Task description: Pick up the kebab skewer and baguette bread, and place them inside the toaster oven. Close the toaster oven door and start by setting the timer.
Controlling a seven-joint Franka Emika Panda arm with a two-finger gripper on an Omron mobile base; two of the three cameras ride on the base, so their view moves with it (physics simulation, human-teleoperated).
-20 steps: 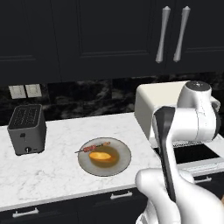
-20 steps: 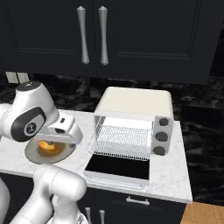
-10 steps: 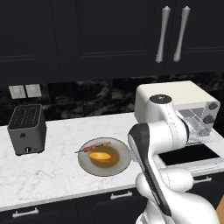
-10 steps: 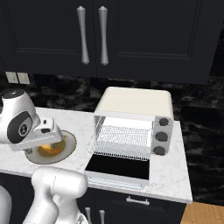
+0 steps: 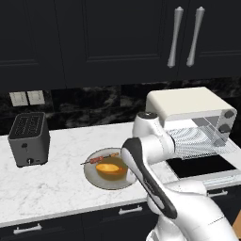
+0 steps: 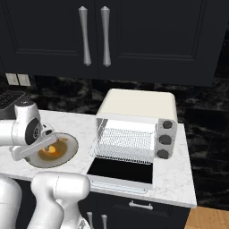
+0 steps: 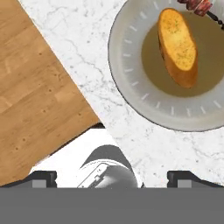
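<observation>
Left base view: the golden stubby baguette bread (image 5: 110, 168) and thin meat kebab skewer (image 5: 104, 157) lie on a round grey plate (image 5: 94, 176) near the white marble bench's (image 5: 47, 188) front edge, ready for picking

Right base view: the cream boxy toaster oven (image 6: 136, 118) waits with its dark glass door (image 6: 120, 171) dropped flat

Hand view: the claw (image 7: 112, 178) is wide open, holding nothing, beside the plate

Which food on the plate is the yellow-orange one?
The baguette bread, lying on the brown middle of the plate. The kebab skewer beside it is a thin stick with reddish-brown chunks.
</observation>
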